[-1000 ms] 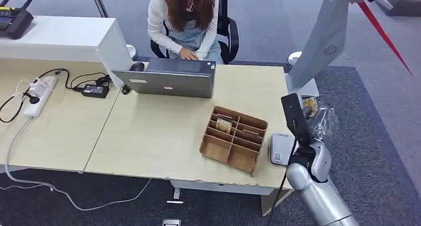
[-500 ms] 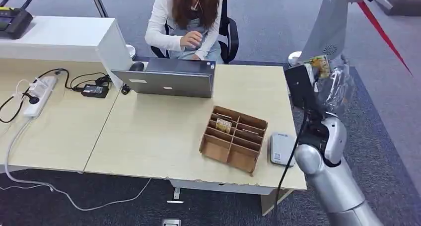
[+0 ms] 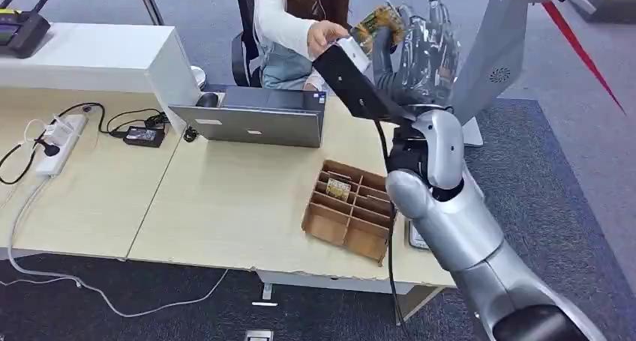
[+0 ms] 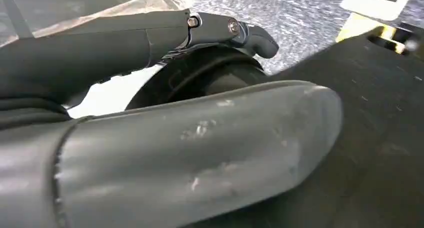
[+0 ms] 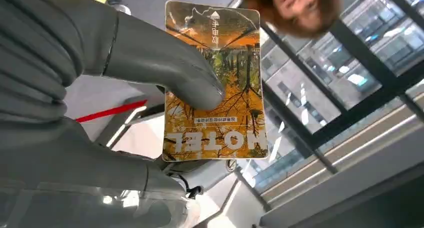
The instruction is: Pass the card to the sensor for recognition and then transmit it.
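Observation:
My right hand (image 3: 420,45) is raised high over the far side of the table and pinches an orange hotel card (image 3: 375,19) between thumb and fingers. In the right wrist view the thumb (image 5: 165,67) presses on the card (image 5: 220,87), whose printed face shows in full. A seated person's hand (image 3: 324,35) reaches up beside the card, at or just short of its edge. The white card sensor (image 3: 413,236) lies on the table's right end, mostly hidden behind my right arm. My left hand (image 4: 175,153) holds nothing, thumb and a finger stretched apart.
A wooden divided box (image 3: 352,210) with another card (image 3: 337,189) in it stands on the table (image 3: 225,198). A grey laptop (image 3: 255,120) sits at the far edge in front of the person. A power strip (image 3: 56,142) and cables lie at the left.
My right arm has swung up and left from the table's right end, carrying the card toward the person. The person has turned and lifted a hand to the card.

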